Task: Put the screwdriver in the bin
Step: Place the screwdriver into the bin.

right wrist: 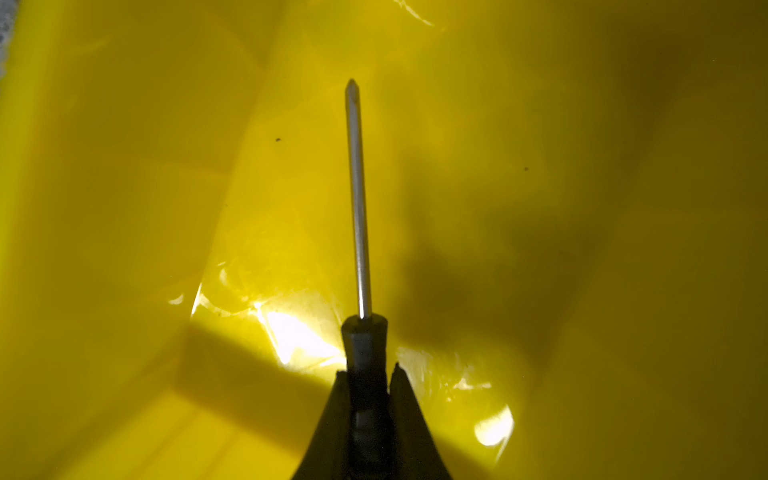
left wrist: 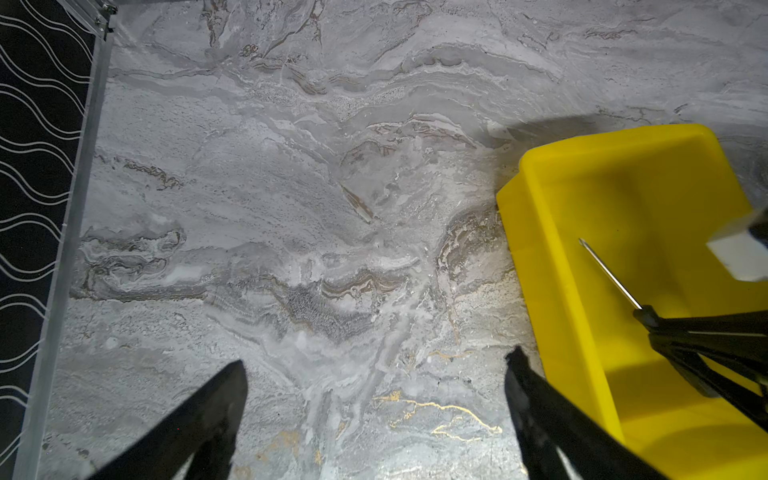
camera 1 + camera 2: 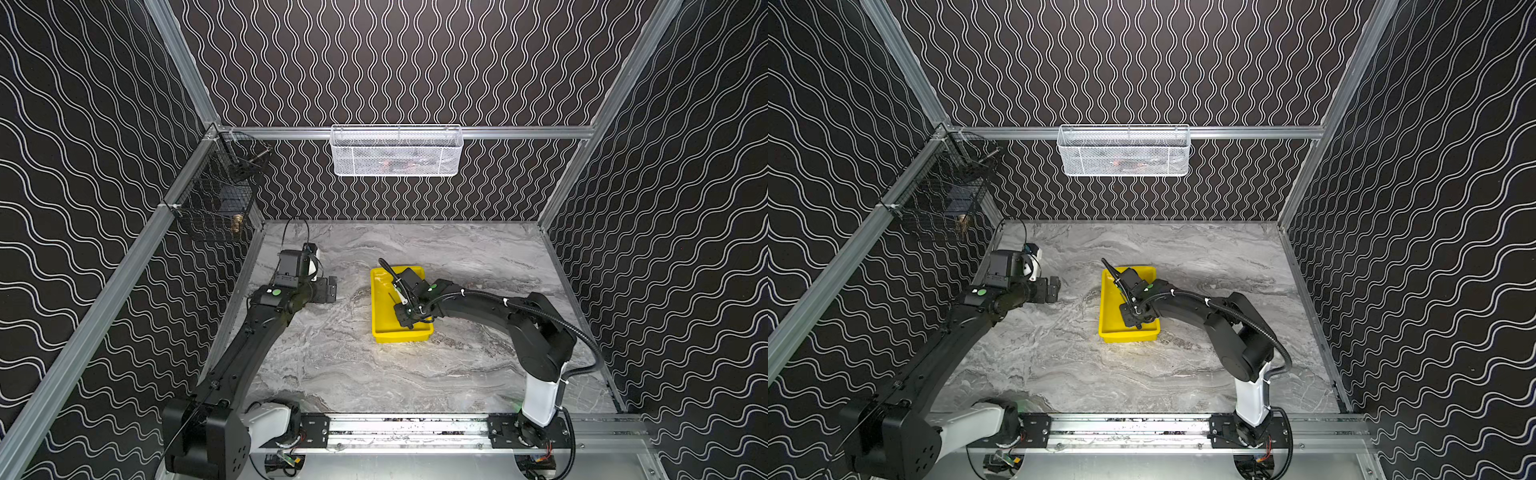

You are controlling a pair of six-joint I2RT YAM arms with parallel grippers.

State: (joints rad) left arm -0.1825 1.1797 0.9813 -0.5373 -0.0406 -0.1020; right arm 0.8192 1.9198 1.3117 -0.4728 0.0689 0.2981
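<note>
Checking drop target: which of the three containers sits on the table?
The yellow bin; the white mesh basket and black wire basket hang on wall rails.

Here's the bin on the table, about mid-table, a touch right of centre. The right gripper reaches over it from the right, with the screwdriver between its jaws, shaft out above the bin's floor. Left of the bin and apart from it, the left gripper is over the table. Behind, the mesh basket hangs on the back wall. The wire basket hangs on the left wall, near the back corner. Both arms stand on the rail in front.
</note>
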